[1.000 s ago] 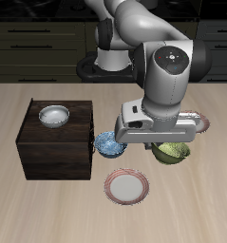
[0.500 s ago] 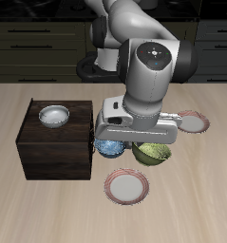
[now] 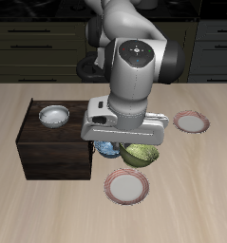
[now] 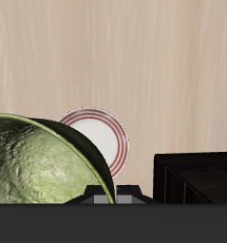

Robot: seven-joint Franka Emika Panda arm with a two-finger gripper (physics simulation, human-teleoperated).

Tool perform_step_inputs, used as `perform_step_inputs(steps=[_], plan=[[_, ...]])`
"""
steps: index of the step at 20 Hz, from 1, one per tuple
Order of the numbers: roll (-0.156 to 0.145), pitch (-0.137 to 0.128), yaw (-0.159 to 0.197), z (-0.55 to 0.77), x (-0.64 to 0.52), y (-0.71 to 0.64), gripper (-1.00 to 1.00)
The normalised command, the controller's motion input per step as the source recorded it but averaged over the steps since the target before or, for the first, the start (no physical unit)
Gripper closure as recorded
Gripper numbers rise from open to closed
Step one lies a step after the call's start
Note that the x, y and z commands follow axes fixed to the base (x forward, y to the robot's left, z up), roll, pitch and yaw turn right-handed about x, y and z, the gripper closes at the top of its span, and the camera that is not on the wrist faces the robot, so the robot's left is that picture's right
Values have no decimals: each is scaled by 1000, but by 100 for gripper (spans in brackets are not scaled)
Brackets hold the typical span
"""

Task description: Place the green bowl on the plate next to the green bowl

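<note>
The green bowl (image 3: 141, 155) has a mottled olive glaze and hangs under my gripper (image 3: 137, 143), which is shut on its rim and holds it well above the table. The bowl fills much of the wrist view (image 4: 34, 163). The plate (image 3: 125, 186), red-rimmed with a pale centre, lies on the open table, just in front of the bowl and apart from it. It also shows in the wrist view (image 4: 104, 139), partly hidden by the bowl. My fingertips show in the wrist view.
A blue speckled bowl (image 3: 107, 148) sits beside the green bowl, partly hidden by my hand. A dark wooden box (image 3: 50, 144) carries a white-grey bowl (image 3: 54, 115); the box also shows in the wrist view (image 4: 196, 176). A twin plate (image 3: 191, 121) lies farther back.
My arm has carried the green bowl sideways from beside the twin plate toward the blue bowl and the front plate. The twin plate has come fully into sight.
</note>
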Motion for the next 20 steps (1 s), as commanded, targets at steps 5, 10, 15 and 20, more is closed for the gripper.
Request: perform_step_inputs(steps=[5,10,15,20], plan=[[45,8,19,-159,86,-160,100],[-7,2,2,-121,39,-97,100],[1,36,-7,-269,83,-31,100],[4,26,23,-300,31,81,100]])
